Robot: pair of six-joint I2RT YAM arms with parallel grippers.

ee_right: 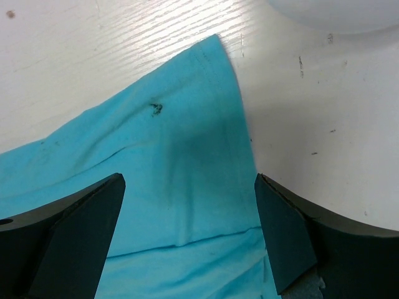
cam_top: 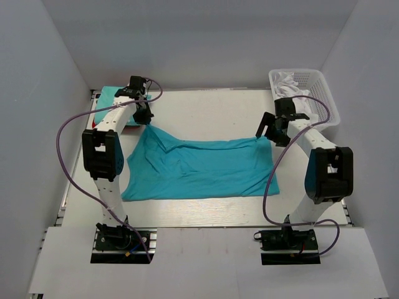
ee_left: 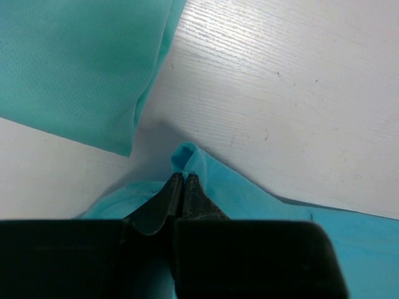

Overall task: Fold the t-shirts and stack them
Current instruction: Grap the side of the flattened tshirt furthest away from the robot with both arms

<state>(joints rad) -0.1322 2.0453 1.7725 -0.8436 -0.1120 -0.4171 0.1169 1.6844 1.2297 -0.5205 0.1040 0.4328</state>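
A bright turquoise t-shirt [cam_top: 199,169] lies spread across the middle of the table, rumpled toward its left end. My left gripper [cam_top: 146,117] is shut on that shirt's far-left corner [ee_left: 184,156], the cloth pinched between the fingertips and lifted a little. A paler mint-teal folded t-shirt [cam_top: 111,96] rests at the far left, seen close up in the left wrist view [ee_left: 81,68]. My right gripper [cam_top: 265,132] hangs open over the shirt's far-right corner [ee_right: 206,68], nothing between its fingers [ee_right: 280,237].
A white plastic basket [cam_top: 324,93] holding pale cloth stands at the far right corner. Grey walls enclose the table on three sides. A red-edged object [cam_top: 95,124] peeks out under the folded stack at the left.
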